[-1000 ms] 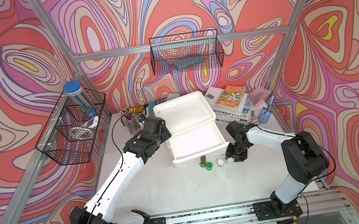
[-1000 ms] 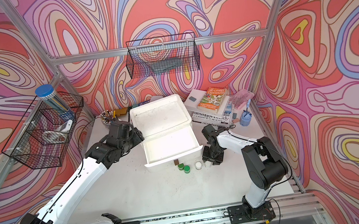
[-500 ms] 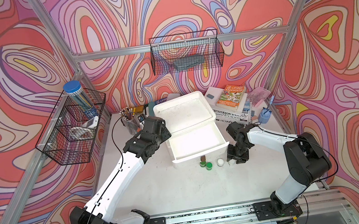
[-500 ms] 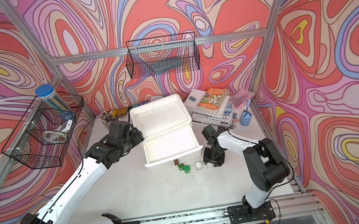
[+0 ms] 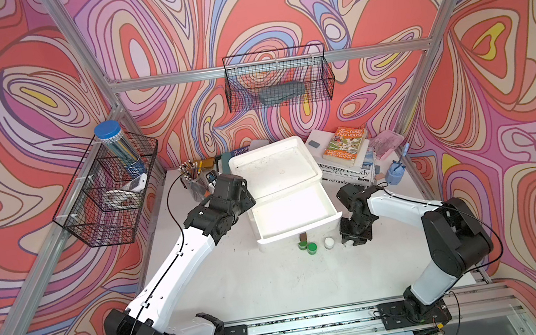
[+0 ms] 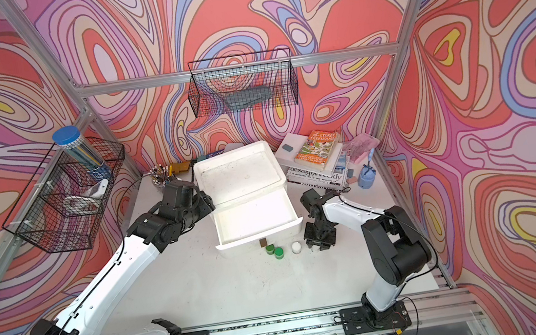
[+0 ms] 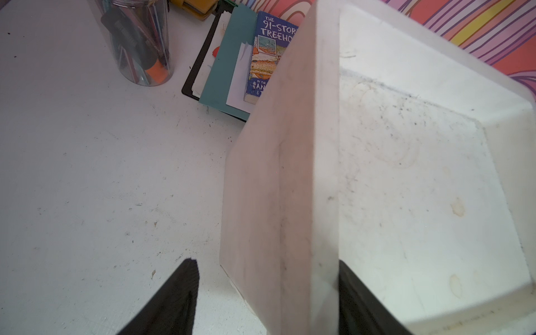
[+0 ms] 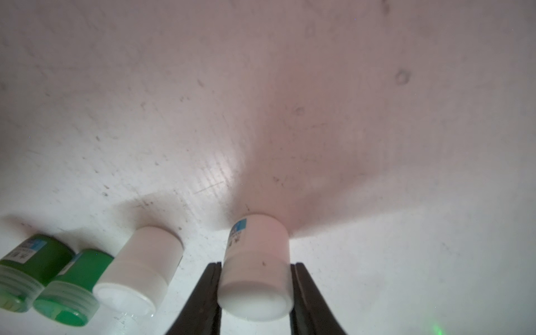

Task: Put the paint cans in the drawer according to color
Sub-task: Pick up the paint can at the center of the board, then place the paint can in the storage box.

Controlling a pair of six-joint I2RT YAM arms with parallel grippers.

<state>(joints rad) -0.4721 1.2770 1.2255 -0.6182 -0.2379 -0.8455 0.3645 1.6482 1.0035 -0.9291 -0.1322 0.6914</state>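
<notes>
Scuffed white table [image 5: 276, 288], swirl-patterned walls [image 5: 273, 14]

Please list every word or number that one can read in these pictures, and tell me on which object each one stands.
"THE 91-STOR... TREEHO..." (cut off at the edge): blue book.
"THE 78-STOREY TREEHOUSE": orange book.
"...weekly" (the letters before it are unclear): magazine under the orange book.
Labels on the white paint can and the green paint can: too blurred to read.
</notes>
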